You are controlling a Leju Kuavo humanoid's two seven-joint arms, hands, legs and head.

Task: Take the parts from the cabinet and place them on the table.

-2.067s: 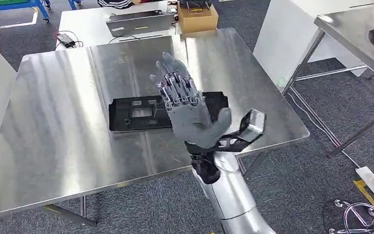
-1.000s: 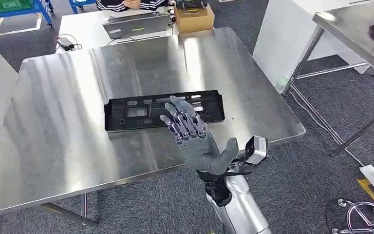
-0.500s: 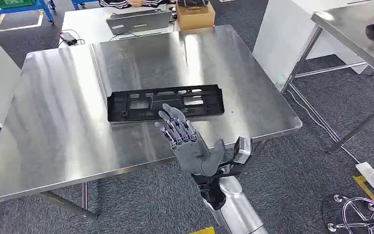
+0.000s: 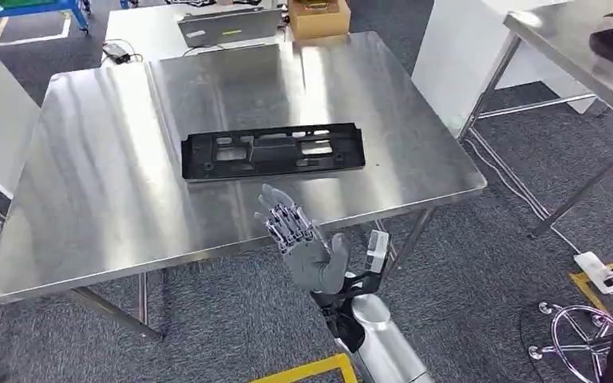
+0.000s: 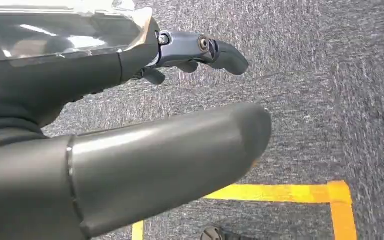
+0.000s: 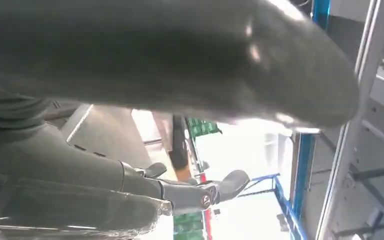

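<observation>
One long black plastic bracket part [image 4: 274,151] lies flat near the middle of the square stainless-steel counter [image 4: 88,183], apart from everything else, so it looks delivered and resting on its broad face. The right hand [image 4: 303,243] hangs off the counter's near edge, fingers [image 4: 287,219] released and spread, grasping nothing. The left hand [image 5: 105,125] hangs low over grey carpet with a yellow floor line [image 5: 280,192], its fingers loosely apart and empty. One part counted
</observation>
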